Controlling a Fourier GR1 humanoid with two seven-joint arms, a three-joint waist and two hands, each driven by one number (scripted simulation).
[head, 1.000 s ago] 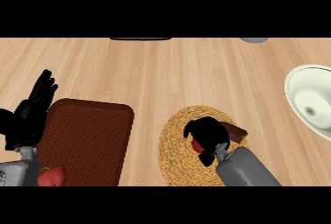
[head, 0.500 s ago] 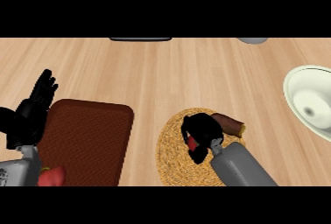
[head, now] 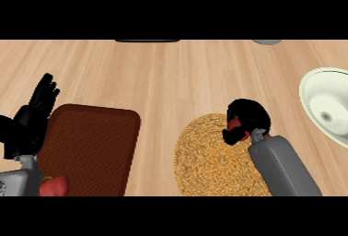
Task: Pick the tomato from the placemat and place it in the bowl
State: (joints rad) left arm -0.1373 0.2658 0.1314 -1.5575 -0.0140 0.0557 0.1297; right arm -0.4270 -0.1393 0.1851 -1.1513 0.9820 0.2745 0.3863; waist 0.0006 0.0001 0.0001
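Note:
My right hand (head: 248, 119) is curled round the red tomato (head: 235, 125), of which only a small red patch shows under the fingers. It sits over the upper right edge of the round woven placemat (head: 214, 159). The pale bowl (head: 327, 107) lies at the right edge of the head view, a short way to the right of that hand. My left hand (head: 32, 117) rests open, fingers up, at the left edge beside a dark brown mat.
A dark brown rectangular mat (head: 88, 147) lies left of the placemat. A red object (head: 54, 186) shows at the lower left beside my left forearm. A dark item (head: 147, 41) and a grey one (head: 268, 42) touch the counter's far edge.
My right hand has moved up and to the right with the tomato, from the placemat's middle to its upper right edge. The left hand has barely shifted.

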